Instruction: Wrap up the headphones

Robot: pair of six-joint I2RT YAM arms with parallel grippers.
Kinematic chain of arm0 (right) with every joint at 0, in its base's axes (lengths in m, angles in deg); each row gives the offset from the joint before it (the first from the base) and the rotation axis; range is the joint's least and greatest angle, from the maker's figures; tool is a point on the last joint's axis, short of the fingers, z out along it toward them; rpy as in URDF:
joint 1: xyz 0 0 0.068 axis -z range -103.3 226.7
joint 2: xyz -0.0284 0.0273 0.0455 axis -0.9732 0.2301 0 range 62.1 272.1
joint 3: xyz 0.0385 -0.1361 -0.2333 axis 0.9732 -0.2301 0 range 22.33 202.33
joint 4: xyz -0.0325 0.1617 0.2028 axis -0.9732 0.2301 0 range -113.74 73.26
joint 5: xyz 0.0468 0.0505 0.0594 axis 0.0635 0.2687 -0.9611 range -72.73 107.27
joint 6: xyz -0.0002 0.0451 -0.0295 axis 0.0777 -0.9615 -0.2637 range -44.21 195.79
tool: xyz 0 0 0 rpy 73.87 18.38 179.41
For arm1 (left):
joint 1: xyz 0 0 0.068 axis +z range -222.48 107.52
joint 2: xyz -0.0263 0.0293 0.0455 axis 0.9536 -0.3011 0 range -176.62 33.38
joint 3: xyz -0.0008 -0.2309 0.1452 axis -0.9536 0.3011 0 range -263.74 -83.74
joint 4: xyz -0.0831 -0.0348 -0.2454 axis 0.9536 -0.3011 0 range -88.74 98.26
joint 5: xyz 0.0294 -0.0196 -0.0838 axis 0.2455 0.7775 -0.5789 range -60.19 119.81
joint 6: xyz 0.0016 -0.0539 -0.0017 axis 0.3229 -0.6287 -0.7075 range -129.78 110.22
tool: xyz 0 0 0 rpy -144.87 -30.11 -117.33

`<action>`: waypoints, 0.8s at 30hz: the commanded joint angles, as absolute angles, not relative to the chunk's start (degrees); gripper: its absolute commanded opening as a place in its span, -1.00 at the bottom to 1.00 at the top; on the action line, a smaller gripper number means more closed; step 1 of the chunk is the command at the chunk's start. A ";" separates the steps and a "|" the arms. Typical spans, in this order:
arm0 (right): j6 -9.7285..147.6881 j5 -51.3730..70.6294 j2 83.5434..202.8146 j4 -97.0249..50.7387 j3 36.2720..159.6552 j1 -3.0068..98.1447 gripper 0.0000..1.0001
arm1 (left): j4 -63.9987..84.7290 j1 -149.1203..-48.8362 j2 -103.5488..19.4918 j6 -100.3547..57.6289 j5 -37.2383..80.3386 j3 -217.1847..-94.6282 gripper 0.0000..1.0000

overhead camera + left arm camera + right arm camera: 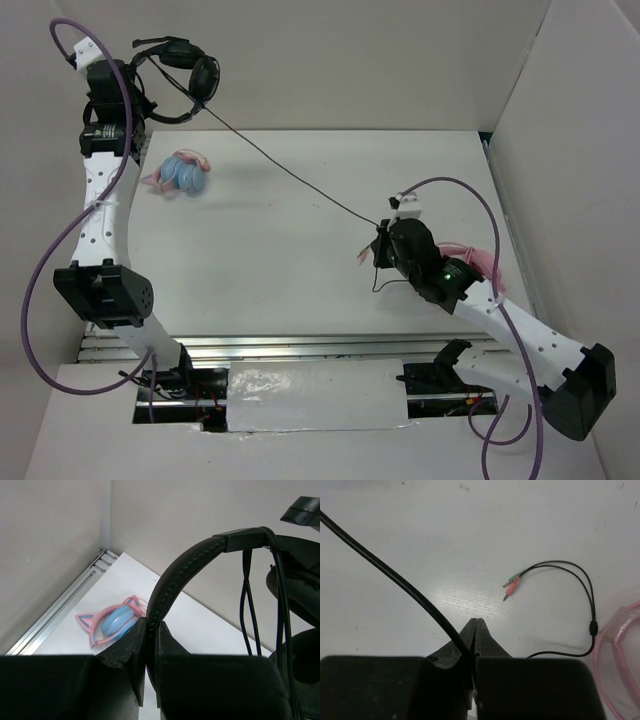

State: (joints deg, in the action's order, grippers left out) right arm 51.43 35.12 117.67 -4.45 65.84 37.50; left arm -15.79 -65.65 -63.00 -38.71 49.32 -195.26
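The black headphones (185, 65) hang in the air at the far left, above the table's back edge. My left gripper (149, 630) is shut on their headband (172, 575), with the earcups (300, 655) hanging beside it. Their thin black cable (290, 170) runs taut across the table to my right gripper (383, 248). In the right wrist view that gripper (476, 622) is shut on the cable (395, 577). The cable's end splits into a reddish plug and a green plug (512, 584) lying on the table.
Light blue and pink headphones (180, 174) lie on the table's left part, also in the left wrist view (112, 622). A pink thing lies behind my right arm, its edge in the right wrist view (620, 650). White walls enclose the table (300, 280).
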 commanded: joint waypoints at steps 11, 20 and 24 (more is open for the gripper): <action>73.49 62.09 112.55 -9.30 82.44 27.30 -1.00 | -10.21 -78.18 -64.18 -36.26 64.09 -180.00 -1.00; 92.47 52.44 112.63 -19.06 90.71 27.91 -1.00 | 2.71 -91.28 -60.06 -19.20 56.11 -159.26 -1.00; 96.35 46.29 115.97 -19.79 94.30 30.80 -1.00 | 5.71 -97.50 -56.54 -15.60 49.68 -153.53 -1.00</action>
